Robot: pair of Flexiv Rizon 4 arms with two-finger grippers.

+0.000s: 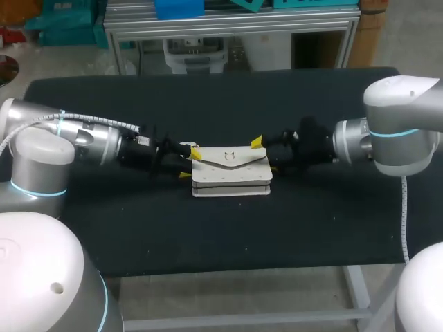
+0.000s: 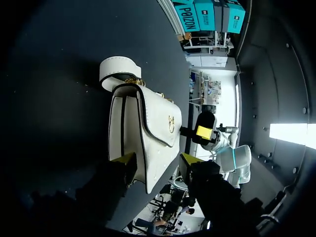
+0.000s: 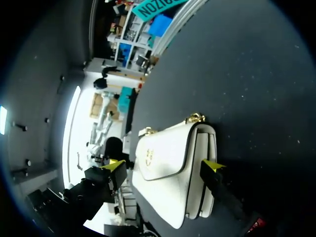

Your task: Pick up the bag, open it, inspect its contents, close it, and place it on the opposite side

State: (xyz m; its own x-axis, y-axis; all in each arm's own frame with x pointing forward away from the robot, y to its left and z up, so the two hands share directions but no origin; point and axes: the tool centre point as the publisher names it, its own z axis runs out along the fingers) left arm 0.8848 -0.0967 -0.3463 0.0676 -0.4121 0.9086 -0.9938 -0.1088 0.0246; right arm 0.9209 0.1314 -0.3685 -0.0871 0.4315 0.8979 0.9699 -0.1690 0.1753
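The handbag (image 1: 232, 173) is white with dark edge piping. It lies flat at the centre of the black worktop (image 1: 208, 104), with its pointed flap (image 2: 158, 118) facing up. A small gold clasp (image 2: 171, 123) sits on the flap. A gold chain (image 2: 134, 80) and a white strap pad (image 2: 118, 70) lie against the bag's 12 o'clock edge. The layered gusset side faces 6 o'clock.

My left gripper (image 1: 189, 164) is at the handbag's 9 o'clock end and is partly open. The bag's corner lies between the fingers; one yellow tip is low by the base and the other stands clear above the flap. It has no hold.

My right gripper (image 1: 266, 155) is at the 3 o'clock end and is fully open. It straddles that end without clamping it.

Dark worktop surface runs from the handbag toward 12 and 6 o'clock, and both edges are well apart from the bag. My arms lie along the 9 and 3 o'clock lines.
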